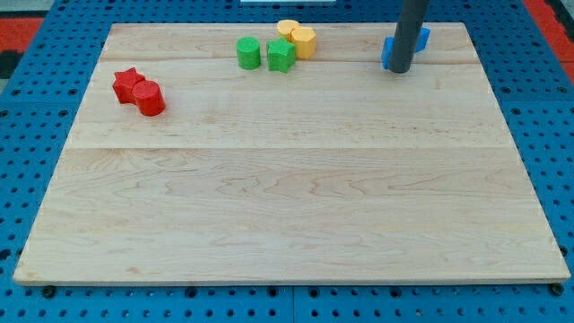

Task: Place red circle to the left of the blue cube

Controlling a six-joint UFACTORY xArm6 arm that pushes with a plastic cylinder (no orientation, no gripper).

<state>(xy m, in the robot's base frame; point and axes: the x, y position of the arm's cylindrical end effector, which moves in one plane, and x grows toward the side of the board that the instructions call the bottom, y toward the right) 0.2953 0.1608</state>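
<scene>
The red circle (150, 98) lies near the board's left edge, touching a red star (128, 83) on its upper left. The blue cube (387, 50) sits near the view's top right, mostly hidden behind my rod; another blue piece (421, 38) shows on the rod's right side. My tip (400, 69) rests on the board right at the blue blocks, just in front of them, far to the right of the red circle.
A green circle (248, 52) and a green star (281, 56) sit at the top middle. A yellow heart (303, 41) and another yellow block (287, 30) touch them behind. The wooden board (287, 197) lies on a blue pegboard.
</scene>
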